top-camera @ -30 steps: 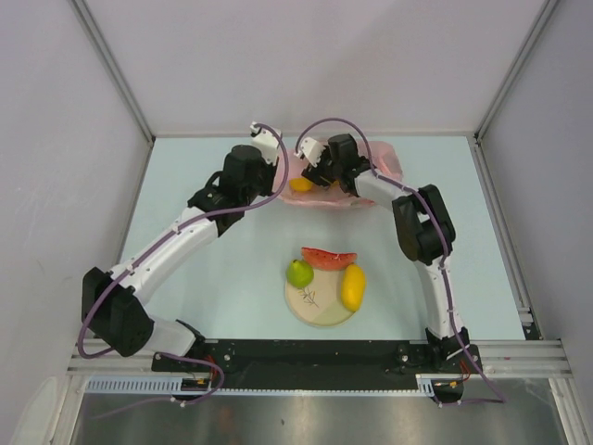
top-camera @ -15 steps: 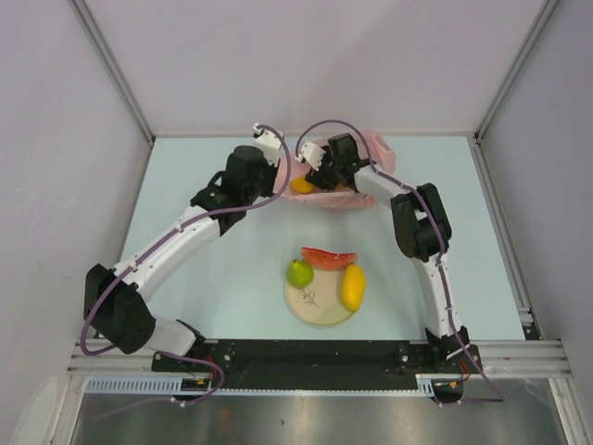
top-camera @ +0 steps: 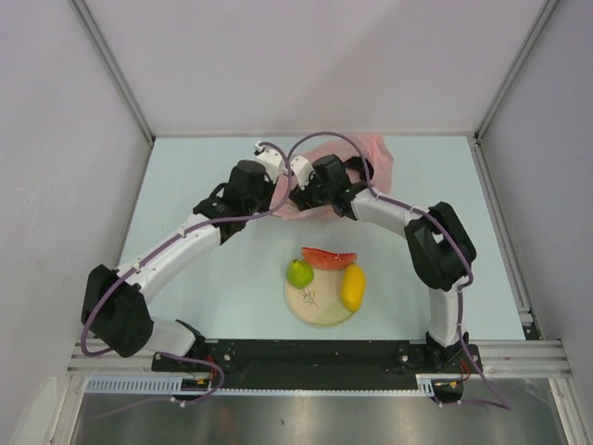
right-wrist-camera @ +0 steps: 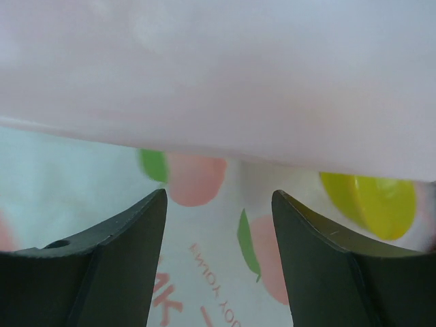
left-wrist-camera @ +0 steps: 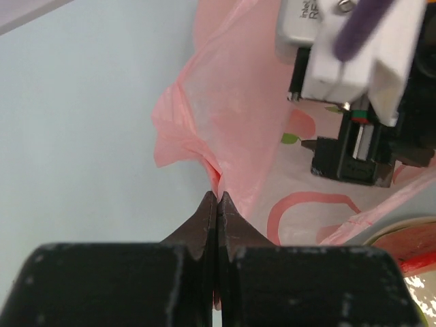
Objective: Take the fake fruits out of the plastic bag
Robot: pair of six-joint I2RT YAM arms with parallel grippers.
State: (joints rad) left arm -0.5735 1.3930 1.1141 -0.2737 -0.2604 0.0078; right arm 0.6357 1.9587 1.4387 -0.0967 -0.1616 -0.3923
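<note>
The pink plastic bag (top-camera: 369,153) lies at the back centre, bunched between both grippers. My left gripper (top-camera: 280,192) is shut on the bag's thin left edge, which is clear in the left wrist view (left-wrist-camera: 216,196). My right gripper (top-camera: 306,193) is open and reaches into the bag (right-wrist-camera: 218,82). Its fingers (right-wrist-camera: 116,238) are spread over the printed film, with a yellow fruit (right-wrist-camera: 371,202) just to their right. An orange-red shape (left-wrist-camera: 409,246) shows through the bag. A green pear (top-camera: 298,273), a red watermelon slice (top-camera: 328,257) and a yellow mango (top-camera: 353,286) lie outside the bag.
The round cream plate (top-camera: 320,311) with a sprig drawing sits near the front centre. The pear and mango rest on its rim and the slice lies at its far edge. Grey walls close in the table on the left, back and right.
The right gripper has moved toward the front, and the left one has come down a little. The orange fruit seen at the bag's opening is now covered.
</note>
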